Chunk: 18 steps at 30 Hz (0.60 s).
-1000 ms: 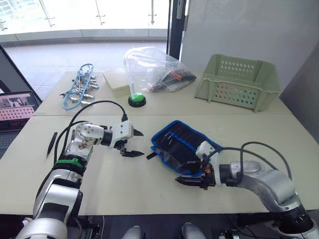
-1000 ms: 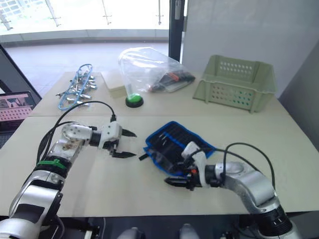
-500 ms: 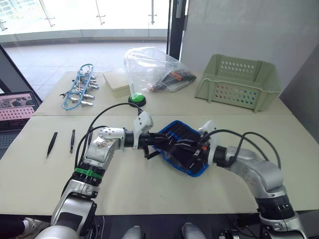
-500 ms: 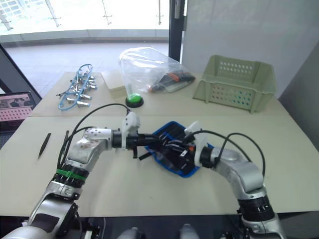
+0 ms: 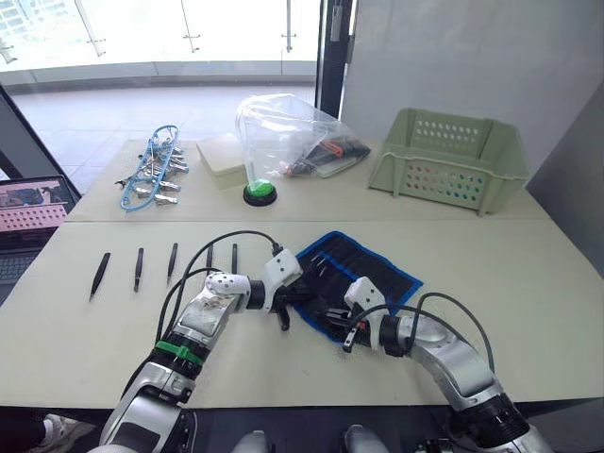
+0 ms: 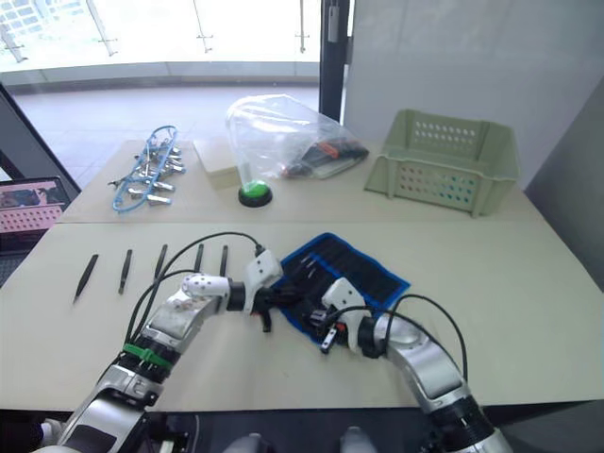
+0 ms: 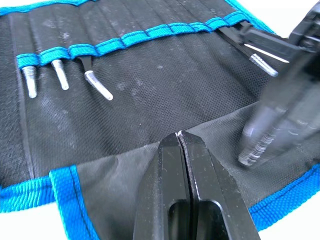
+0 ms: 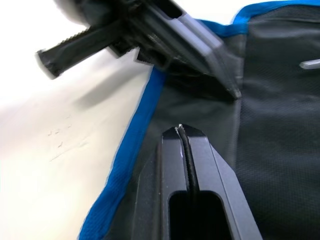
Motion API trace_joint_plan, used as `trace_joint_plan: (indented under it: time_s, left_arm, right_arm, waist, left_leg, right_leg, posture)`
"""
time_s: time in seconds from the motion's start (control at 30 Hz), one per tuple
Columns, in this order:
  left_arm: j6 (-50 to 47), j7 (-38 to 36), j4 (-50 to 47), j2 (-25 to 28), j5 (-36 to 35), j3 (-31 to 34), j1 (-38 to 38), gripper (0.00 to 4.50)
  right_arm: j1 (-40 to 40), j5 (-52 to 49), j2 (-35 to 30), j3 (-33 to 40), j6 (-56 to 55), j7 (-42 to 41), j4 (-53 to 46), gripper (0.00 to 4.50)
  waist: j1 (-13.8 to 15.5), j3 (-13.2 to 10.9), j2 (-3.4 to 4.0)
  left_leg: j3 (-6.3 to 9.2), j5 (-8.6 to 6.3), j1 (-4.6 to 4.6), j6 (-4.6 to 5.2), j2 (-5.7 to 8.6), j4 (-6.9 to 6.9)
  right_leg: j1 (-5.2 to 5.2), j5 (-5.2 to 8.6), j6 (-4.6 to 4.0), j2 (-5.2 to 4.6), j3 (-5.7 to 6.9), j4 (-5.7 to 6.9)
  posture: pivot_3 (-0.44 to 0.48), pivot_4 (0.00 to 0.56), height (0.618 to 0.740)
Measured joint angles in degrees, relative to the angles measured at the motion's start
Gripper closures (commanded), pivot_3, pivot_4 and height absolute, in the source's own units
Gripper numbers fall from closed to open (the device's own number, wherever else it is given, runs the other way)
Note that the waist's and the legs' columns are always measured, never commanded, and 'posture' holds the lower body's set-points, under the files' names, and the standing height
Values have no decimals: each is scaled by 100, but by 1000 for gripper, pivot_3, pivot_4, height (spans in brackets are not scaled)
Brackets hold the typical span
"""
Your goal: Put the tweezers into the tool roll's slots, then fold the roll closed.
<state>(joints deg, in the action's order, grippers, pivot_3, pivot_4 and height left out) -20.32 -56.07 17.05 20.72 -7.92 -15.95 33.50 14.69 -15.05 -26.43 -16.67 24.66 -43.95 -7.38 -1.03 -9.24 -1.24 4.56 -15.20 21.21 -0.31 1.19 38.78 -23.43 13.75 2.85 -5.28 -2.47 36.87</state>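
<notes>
The tool roll [image 5: 373, 269] lies open and flat on the table, black with blue edging. Its slots [image 7: 150, 75] hold a few slim tools with pale tips. Several black tweezers [image 5: 172, 260] lie in a row on the table to the left of the roll. My left gripper [image 5: 304, 300] is shut at the roll's near-left edge. In the left wrist view its tips [image 7: 181, 134] pinch the grey flap, which peaks up at them. My right gripper [image 5: 332, 315] is shut just beside it, its tips [image 8: 180, 129] against the same flap. Whether it pinches fabric I cannot tell.
A pale green perforated basket [image 5: 451, 156] stands at the back right. A clear plastic bag [image 5: 288, 132], a green push button [image 5: 259, 192], a pale box [image 5: 222, 151] and silver clips with blue cord [image 5: 151, 170] sit along the back.
Both grippers went from open to shut and came together at the roll's near-left edge. The roll now lies flat and open. More tweezers are now visible in the row on the left.
</notes>
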Motion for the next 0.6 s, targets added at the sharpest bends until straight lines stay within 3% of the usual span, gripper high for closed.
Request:
trace_joint_plan:
  time_s: [0.17,0.43,0.6]
  left_arm:
    - [328,55,228,-28,1,-20,-72,4500]
    - [1187,30,831,-170,108,-72,-35,4500]
    - [1720,-99,1235,-189,128,-66,43,4500]
  right_arm:
    - [-271,-219,-184,127,79,-420,-94,4485]
    - [-490,-192,-932,93,-98,-1168,-196,4485]
    - [-520,-185,-1065,100,-262,-1442,-154,4485]
  waist:
    - [4,3,-2]
    - [55,88,-6]
    - [46,135,-24]
  left_leg:
    - [1,-8,-102,10,-3,-25]
    - [2,-8,-105,10,-3,-38]
    - [2,-9,-106,10,-4,-43]
  right_leg:
    - [118,11,8,1,6,-41]
    - [131,11,11,-2,10,-68]
    - [131,11,12,0,11,-70]
  posture:
    - [0,150,740]
    - [0,150,740]
    - [0,150,740]
